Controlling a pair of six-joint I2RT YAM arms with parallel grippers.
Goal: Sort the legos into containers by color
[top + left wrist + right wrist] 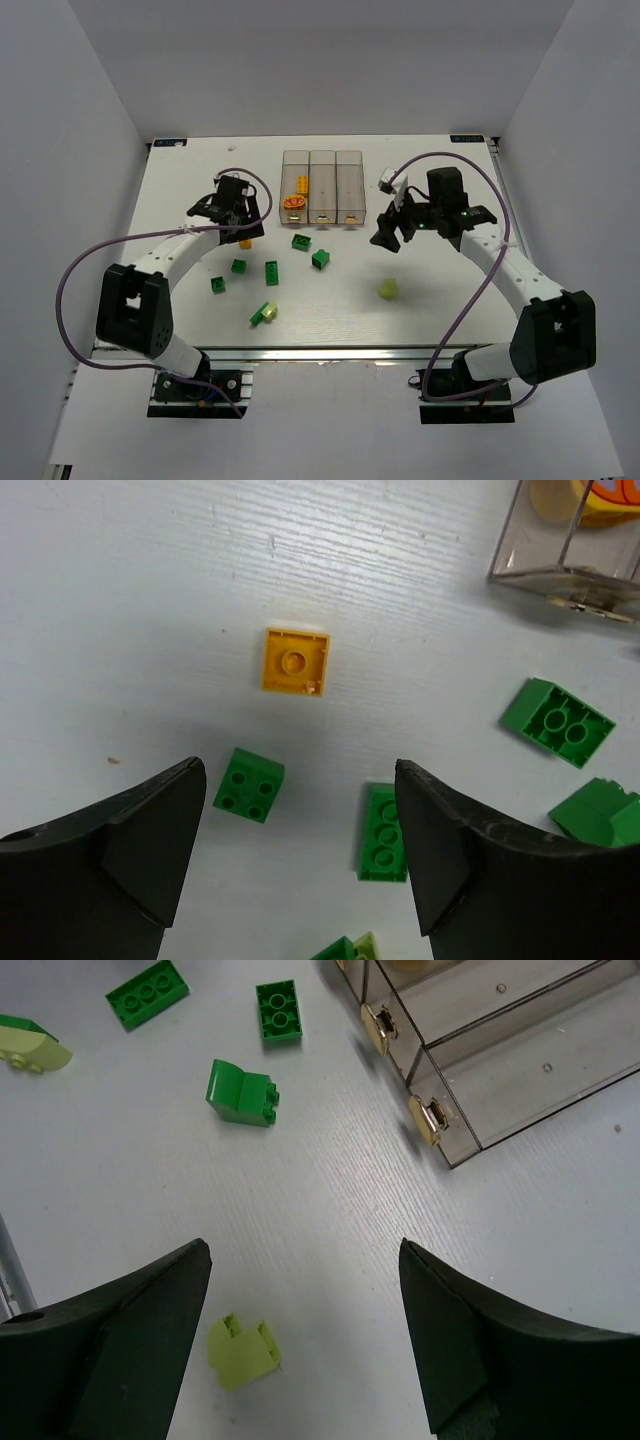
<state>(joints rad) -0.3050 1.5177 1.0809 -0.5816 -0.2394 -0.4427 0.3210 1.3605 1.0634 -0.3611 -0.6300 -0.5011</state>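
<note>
White walls (60, 150) box in a white table (330, 320) strewn with legos (271, 272) near three clear containers (322, 156); left fingers (130, 850) and right fingers (130, 1340) gape wide, gripping nothing.

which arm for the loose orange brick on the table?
Left. The orange brick lies just ahead of the open left pincer; the right pincer is on the other side of the bins.

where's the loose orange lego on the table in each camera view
Top external: orange lego left of centre, below and left of the containers.
Left wrist: orange lego upper middle.
Right wrist: not in it.
Shared landmark: the containers, top middle in the top external view, at the top right corner in both wrist views.
</note>
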